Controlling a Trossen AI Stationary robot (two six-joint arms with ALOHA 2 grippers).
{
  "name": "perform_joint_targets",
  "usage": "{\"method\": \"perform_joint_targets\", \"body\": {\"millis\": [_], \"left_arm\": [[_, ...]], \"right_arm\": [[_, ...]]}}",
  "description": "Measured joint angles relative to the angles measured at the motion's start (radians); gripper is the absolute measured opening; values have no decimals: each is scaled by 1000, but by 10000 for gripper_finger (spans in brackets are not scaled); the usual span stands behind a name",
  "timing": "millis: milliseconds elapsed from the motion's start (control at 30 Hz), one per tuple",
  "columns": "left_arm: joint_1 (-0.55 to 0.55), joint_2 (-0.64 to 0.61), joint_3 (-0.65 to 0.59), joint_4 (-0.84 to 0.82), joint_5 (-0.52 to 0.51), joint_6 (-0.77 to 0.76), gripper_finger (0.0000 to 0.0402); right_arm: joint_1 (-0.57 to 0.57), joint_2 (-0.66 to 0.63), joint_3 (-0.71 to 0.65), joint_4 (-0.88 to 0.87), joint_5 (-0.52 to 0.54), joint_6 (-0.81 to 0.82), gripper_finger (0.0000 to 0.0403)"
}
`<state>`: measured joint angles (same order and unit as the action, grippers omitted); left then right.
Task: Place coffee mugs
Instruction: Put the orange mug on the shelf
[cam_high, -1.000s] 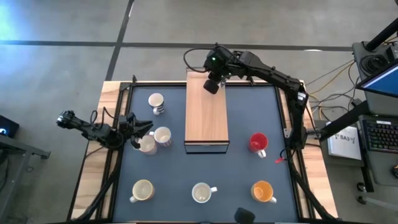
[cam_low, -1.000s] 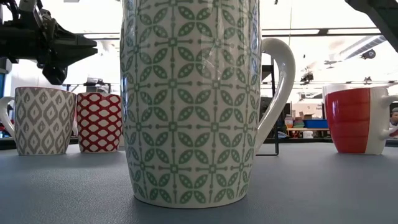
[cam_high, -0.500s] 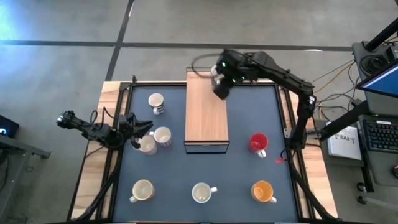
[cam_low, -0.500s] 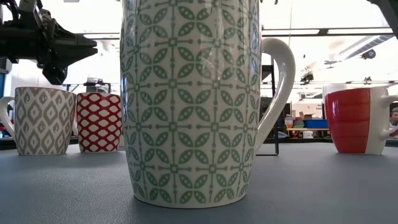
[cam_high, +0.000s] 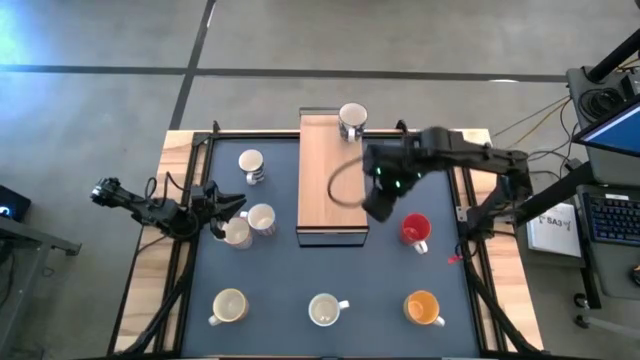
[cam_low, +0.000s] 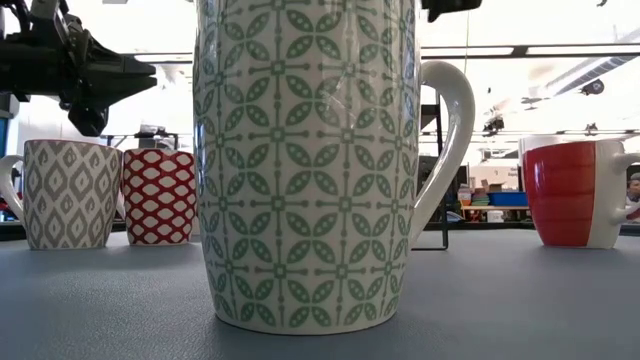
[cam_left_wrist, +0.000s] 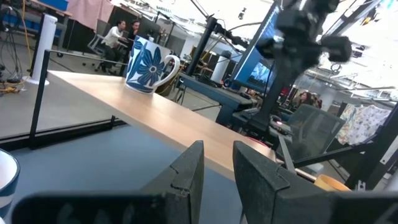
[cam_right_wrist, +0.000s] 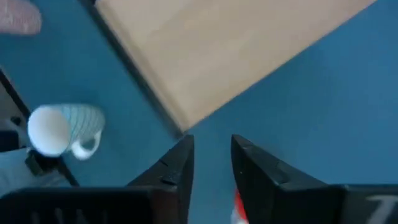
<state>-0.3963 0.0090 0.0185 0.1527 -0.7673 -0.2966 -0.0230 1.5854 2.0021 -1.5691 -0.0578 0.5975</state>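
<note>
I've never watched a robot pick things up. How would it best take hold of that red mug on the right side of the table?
Probably from above, pinching the red mug by its rim: it stands upright, mouth open, free space around it. Its handle points toward the table's near edge, so grip elsewhere on the rim. The right gripper hovers beside it.

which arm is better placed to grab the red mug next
Right. The right gripper hangs open just beside the red mug, while the left gripper sits across the wooden board, by the two white mugs.
</note>
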Motion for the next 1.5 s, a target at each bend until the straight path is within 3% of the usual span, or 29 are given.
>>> {"method": "perform_joint_targets", "body": {"millis": [300,467,633,967,1133,1367,1500], "left_arm": [[0,0,0,0,0,0,68],[0,0,0,0,0,0,68],[0,0,0,0,0,0,68],[0,0,0,0,0,0,68],[0,0,0,0,0,0,68],[0,0,0,0,0,0,68],[0,0,0,0,0,0,68]], "right_arm": [[177,-110,-334,1,29,205,174],[218,-175,-536,61,57,293,173],[220,-237,-726,227,54,332,164],[219,-295,-994,415,48,386,159],[219,-295,-1044,456,39,362,137],[219,-294,-1039,452,-2,317,28],[216,-294,-986,437,-29,280,14]]}}
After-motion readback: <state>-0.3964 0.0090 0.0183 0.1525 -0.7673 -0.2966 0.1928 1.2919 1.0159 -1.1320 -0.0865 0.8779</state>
